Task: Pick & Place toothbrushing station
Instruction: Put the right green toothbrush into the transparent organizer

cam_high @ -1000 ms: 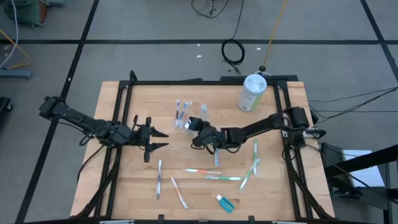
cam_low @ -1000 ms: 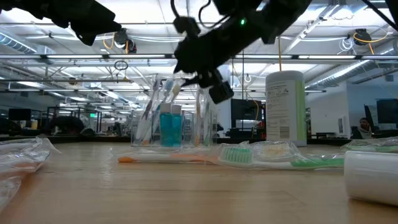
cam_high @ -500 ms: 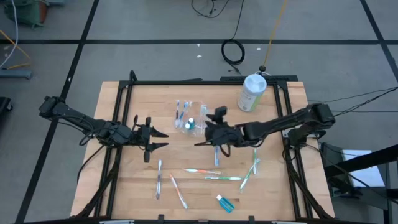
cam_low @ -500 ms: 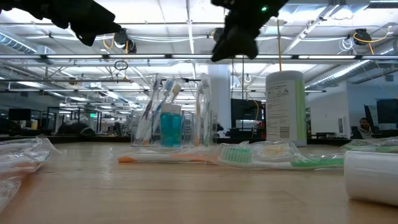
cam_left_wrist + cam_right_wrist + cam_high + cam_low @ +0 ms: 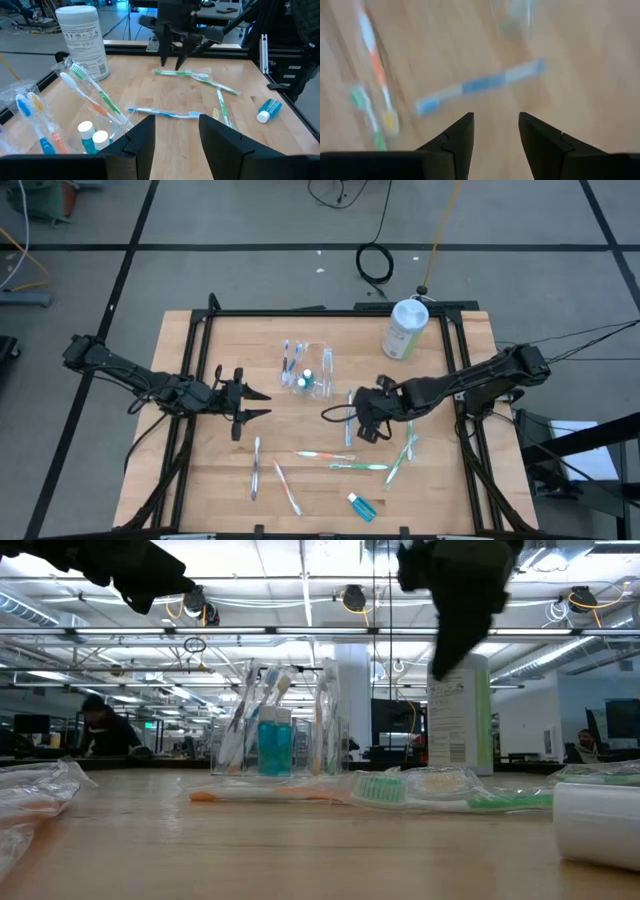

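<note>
The clear toothbrushing station point(image 5: 307, 368) stands upright at mid-table, apparently holding brushes and two small teal bottles.

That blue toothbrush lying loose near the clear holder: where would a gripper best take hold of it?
Probably mid-handle, coming straight down from above. The blue toothbrush lies flat on the wooden table, apart from the other brushes, and its handle is a long thin bar. The open right gripper hovers close by; its fingers should close across the handle's width.

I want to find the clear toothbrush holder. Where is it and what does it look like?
Find the tall white canister at the table's far edge. The holder stands just beside it, toward the middle. It is see-through, with brushes upright inside; the other brushes lie flat.
</note>
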